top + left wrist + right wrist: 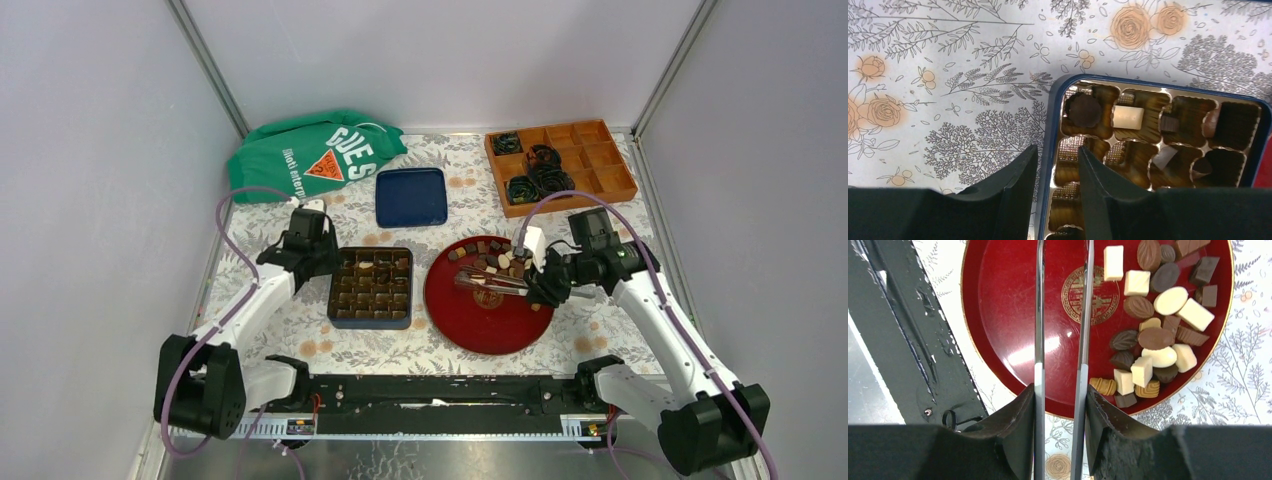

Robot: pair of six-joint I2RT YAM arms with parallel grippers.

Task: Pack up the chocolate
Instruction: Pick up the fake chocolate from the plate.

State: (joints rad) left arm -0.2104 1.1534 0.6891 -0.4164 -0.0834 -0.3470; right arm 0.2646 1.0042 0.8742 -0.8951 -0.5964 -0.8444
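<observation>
Jaws right: clamped on tongs [1038,315] | chocolate [1155,339]: behind tongs, untouched

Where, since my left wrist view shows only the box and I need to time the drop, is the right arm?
Observer: The right gripper hangs over the rim of the red plate.
Operator: Holding anything?
Observer: Its jaws are shut on metal tweezers that reach across the plate.
Operator: Any chocolate left there?
Observer: Many chocolate pieces, dark, brown and white, crowd one side of the plate.
</observation>
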